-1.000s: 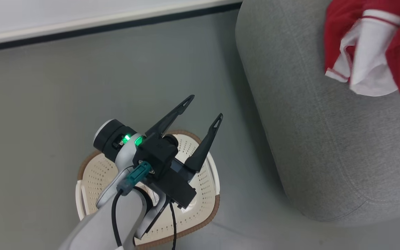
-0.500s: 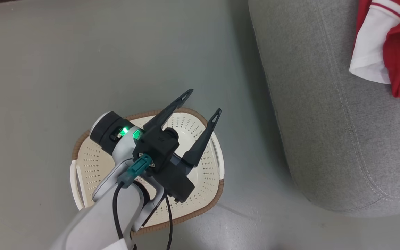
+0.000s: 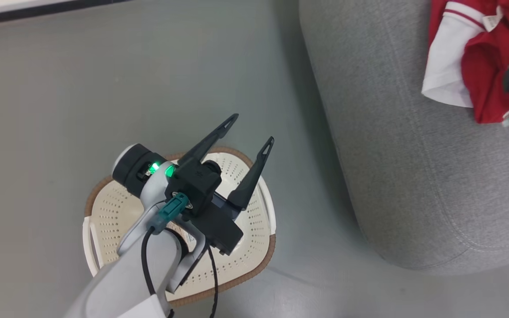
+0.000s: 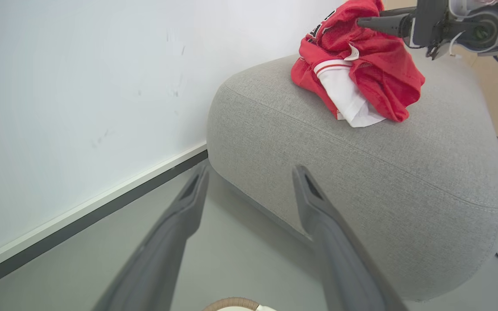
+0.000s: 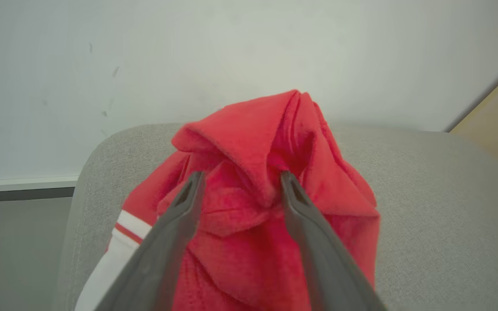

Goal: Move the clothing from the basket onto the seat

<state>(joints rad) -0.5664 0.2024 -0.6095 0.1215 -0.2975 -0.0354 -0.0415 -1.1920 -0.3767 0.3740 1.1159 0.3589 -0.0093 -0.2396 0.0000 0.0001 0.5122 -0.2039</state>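
The red clothing [image 4: 374,73] lies in a bunched heap on top of the grey seat [image 3: 413,176], near its rounded end, and not in the basket [image 3: 113,216]. The right gripper [image 5: 240,177] is the near one. It points straight at the heap, and its two fingers are spread apart with a tall fold of red cloth standing up between the tips (I cannot tell if the tips touch the cloth or just sit beside it). The heap is a lump more than a long shape. Its white striped part sticks out low on the side that faces the basket. The left gripper [image 3: 254,128] is well apart from the clothing. It hangs above the basket with its fingers spread wide and nothing between them. The part of the basket that shows is bare, but the arm hides some of it. The basket stands on a smooth grey floor [image 3: 104,88], beside the seat and apart from it. A white wall [image 4: 80,86] runs behind. I think the next move is for the right gripper to back straight away from the fold, so no cloth drags off the seat.
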